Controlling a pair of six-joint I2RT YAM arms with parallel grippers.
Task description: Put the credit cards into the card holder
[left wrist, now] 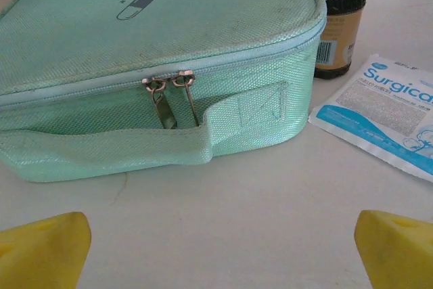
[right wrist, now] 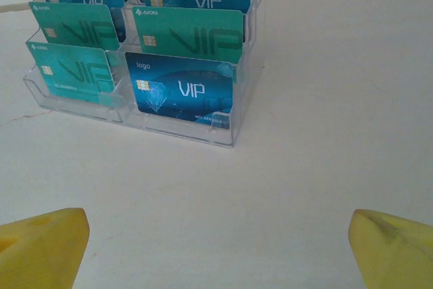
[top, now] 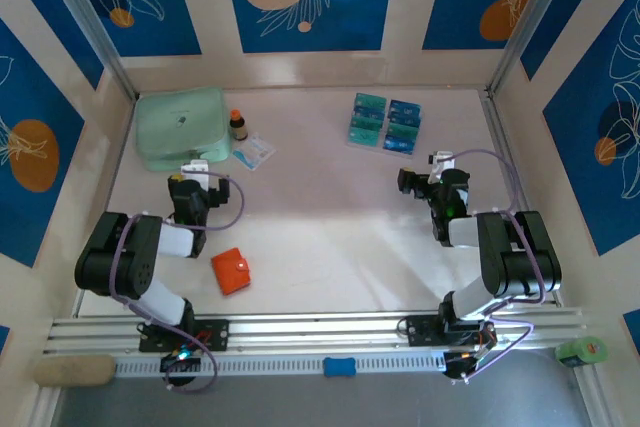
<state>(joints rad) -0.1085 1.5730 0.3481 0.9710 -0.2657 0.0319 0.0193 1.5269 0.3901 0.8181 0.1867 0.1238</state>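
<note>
Both hands hang nearest us over the tabletop (top: 330,237), jaws apart, empty: left hand (left wrist: 220,252) faces the mint pouch (left wrist: 155,65), right hand (right wrist: 216,252) faces the clear rack (right wrist: 183,130). Orange card holder (top: 231,271) lies folded near the front left, well apart from the rack. All credit cards (right wrist: 179,93) we see stand in the rack. We judge nothing done; every card left.

A mint-green zip pouch (left wrist: 169,38) lay at the far left of the table (top: 340,237), its two zip pulls side by side above a fabric handle. A brown bottle (left wrist: 340,21) with an orange cap stood upright just beside the pouch's right corner. A white-and-blue flat packet (left wrist: 385,116) lay near the bottle. A clear plastic rack (right wrist: 189,133) stood far back, right of centre. A green roll (top: 580,351) sat beyond the near right corner.
</note>
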